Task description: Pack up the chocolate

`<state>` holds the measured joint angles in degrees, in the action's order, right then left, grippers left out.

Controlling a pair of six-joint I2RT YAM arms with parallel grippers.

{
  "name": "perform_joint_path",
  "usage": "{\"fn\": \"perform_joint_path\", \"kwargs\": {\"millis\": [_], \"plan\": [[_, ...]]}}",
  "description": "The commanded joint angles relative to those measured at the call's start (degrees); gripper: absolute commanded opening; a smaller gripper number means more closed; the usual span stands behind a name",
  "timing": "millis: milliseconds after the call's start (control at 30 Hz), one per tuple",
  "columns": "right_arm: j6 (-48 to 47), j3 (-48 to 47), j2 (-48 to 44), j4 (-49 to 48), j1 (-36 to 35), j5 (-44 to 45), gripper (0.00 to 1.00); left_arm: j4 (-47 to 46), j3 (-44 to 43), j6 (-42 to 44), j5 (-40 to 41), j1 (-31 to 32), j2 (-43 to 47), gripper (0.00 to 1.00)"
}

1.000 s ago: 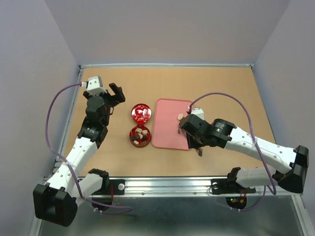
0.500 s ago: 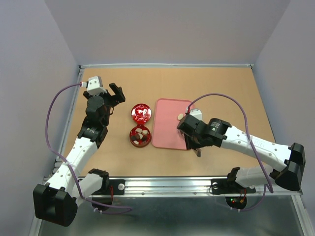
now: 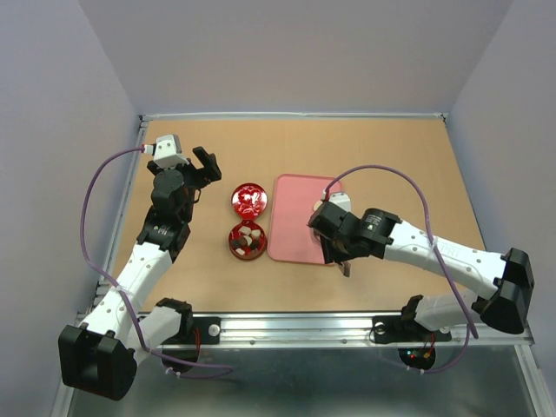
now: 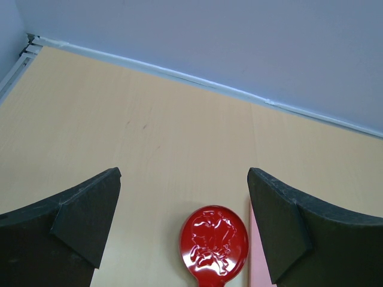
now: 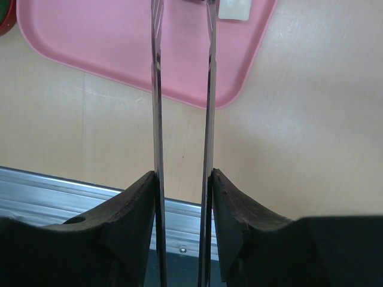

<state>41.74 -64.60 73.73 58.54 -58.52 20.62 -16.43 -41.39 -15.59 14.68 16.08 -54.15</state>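
Moved since a second ago: right arm swung leftward, carrying its head further over the tray. Left arm, tin, lid and tray are unchanged.

1. Silver metal rail. Runs along the table's near edge, below the right wrist.
2. Right gripper. Two long thin metal blades, parallel, with a narrow gap between them. The tips run off the top of the wrist view above the tray, so it cannot be told whether they pinch anything.
3. Flat pink plastic tray. Rounded corners and a low rim. Lies on the tan wooden tabletop.
4. Small cream-white chocolate block. Sits on the tray toward its right edge, just beside the right-hand blade and outside the gap.
5. Round red tin base. Stands just left of the tray and holds a heap of dark brown and cream-white chocolates.
6. Round red embossed tin lid. Lies just beyond the base, joined to it by a red hinge.
7. Left gripper. Black fingers spread wide with nothing between them, hanging beyond and left of the lid.

Handling, judged: the block looks very light, rigid and smooth. It is likely to skid on the slick tray or squirt out of a skewed pinch, and its edges may chip under hard pressure. Take it across its two flat opposite sides, low on the body, with the blades straddling it squarely and closing gently.
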Motion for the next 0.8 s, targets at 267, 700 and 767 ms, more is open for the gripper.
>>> {"fn": "perform_joint_path", "kwargs": {"millis": [267,700,767], "plan": [[-0.8,0.8,2.5,-2.7,-0.2,1.3,0.45,-2.4,-2.6,-0.3,-0.2,0.3,1.2,0.99],[-3.8,-0.1,4.2,-4.0,0.1,2.2,0.27,-2.2,-2.6,-0.4,-0.2,0.3,1.9,0.99],[-5.0,-1.6,4.0,-5.1,0.1,1.7,0.24,-2.1,-2.6,-0.4,-0.3,0.3,1.9,0.99]]}}
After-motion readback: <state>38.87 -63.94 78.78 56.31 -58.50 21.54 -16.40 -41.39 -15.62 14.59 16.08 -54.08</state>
